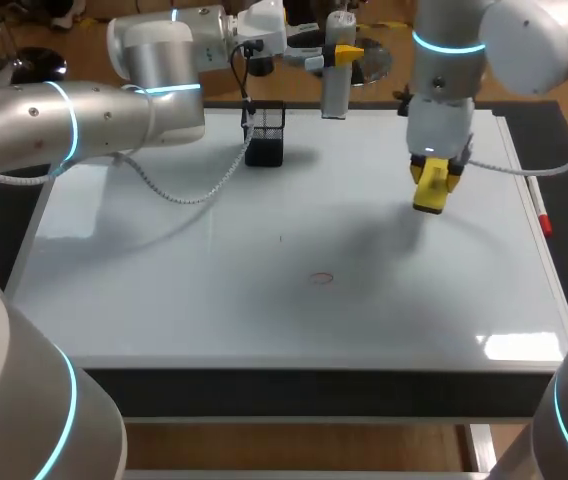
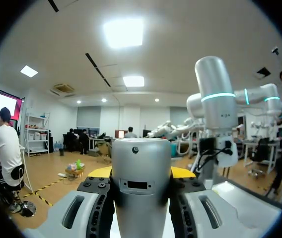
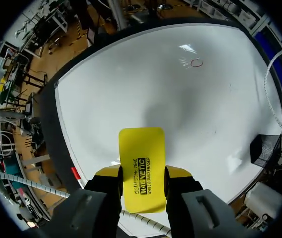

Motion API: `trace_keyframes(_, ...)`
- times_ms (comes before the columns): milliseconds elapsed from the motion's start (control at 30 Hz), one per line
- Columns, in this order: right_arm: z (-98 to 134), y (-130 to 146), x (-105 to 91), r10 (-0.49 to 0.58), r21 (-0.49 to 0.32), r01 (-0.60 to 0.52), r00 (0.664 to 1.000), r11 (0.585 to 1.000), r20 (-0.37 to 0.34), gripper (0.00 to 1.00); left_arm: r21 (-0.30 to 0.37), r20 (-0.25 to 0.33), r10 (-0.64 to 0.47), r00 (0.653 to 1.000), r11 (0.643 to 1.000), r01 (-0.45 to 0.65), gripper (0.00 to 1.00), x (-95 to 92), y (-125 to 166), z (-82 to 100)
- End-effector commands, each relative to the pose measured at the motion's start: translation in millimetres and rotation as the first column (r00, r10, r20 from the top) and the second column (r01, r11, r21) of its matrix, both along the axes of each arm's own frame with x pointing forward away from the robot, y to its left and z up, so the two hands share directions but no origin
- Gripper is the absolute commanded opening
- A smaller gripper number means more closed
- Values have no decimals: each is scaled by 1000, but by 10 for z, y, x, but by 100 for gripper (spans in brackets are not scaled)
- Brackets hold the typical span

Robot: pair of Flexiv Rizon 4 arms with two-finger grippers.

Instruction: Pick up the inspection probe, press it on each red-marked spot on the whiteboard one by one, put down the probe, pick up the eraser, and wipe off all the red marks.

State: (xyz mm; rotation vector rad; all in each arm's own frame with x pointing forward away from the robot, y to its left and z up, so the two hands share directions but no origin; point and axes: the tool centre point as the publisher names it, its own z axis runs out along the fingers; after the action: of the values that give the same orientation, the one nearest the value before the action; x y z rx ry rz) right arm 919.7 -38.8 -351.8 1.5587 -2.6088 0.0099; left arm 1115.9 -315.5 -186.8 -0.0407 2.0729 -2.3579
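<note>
The inspection probe, a silver cylinder, is held upright in the air, well above the whiteboard's back edge, and my left gripper is shut on it. In the left wrist view the probe fills the gap between the yellow-tipped fingers. My right gripper hangs over the board's right half, shut on the yellow eraser. The eraser sticks out ahead of the right gripper. A faint red ring mark lies near the board's middle, left of and nearer the front than the eraser; the right wrist view shows the red mark far ahead.
A black mesh holder stands at the back of the board, left of the probe, with my left arm's cable hanging beside it. A red-capped marker lies along the board's right edge. A tiny dark speck sits near the middle.
</note>
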Motion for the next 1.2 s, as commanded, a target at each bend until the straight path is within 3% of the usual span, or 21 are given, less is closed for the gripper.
trace_keyframes(33,24,-243,-140,-21,27,20,999,999,24,0,0,-1,-2,1000,1000,2,0,10,-5,9)
trace_keyframes(433,-15,-493,-237,-72,33,72,997,997,22,0,0,-1,-2,1000,1000,2,0,10,-5,9)
trace_keyframes(1200,-8,-516,-232,-78,38,77,997,996,20,0,0,-1,-2,1000,1000,2,0,10,-5,9)
